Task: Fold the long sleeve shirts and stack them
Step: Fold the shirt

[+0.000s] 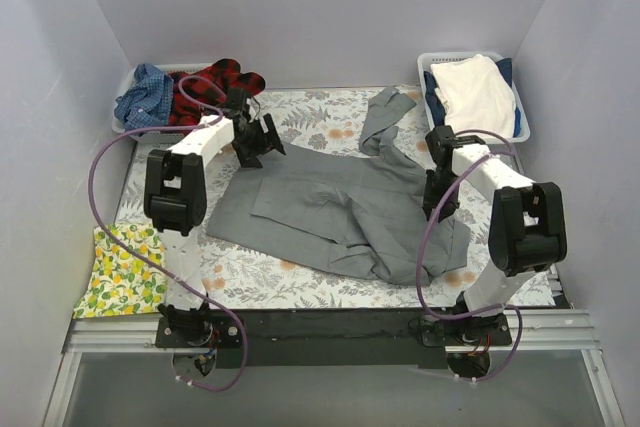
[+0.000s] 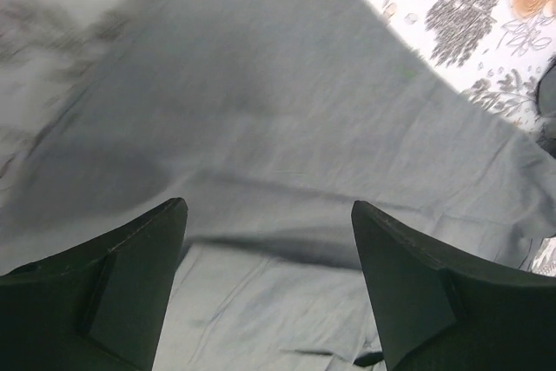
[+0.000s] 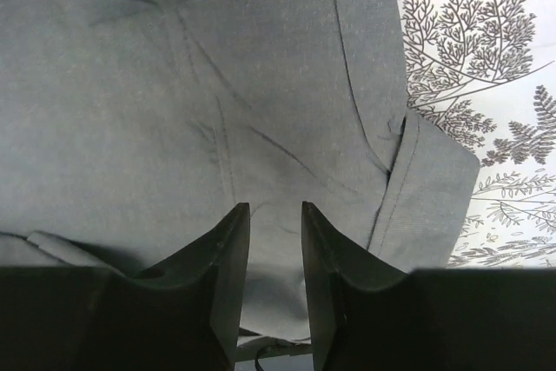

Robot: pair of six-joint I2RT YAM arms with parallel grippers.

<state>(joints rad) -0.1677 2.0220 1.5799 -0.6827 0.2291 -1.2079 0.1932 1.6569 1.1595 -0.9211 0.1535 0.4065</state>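
The grey collared shirt (image 1: 330, 202) lies spread and rumpled on the fern-print table cover (image 1: 320, 117), one sleeve reaching toward the back. My left gripper (image 1: 258, 142) hovers over its back left edge, jaws wide open and empty; the left wrist view shows the gripper (image 2: 269, 206) above the grey cloth (image 2: 278, 84). My right gripper (image 1: 437, 205) is low over the shirt's right side. In the right wrist view this gripper (image 3: 275, 206) has its jaws a narrow gap apart over the grey cloth (image 3: 174, 84), with no pinch showing. The red-black plaid shirt (image 1: 215, 82) and the blue checked shirt (image 1: 145, 95) lie bunched at the back left.
A white basket (image 1: 450, 55) at the back right holds cream cloth (image 1: 480, 92). The yellow lemon-print cloth (image 1: 125, 267) lies at the front left, off the cover. Grey walls close in the back and both sides. The cover also shows in the wrist views (image 2: 486, 6) (image 3: 486, 58).
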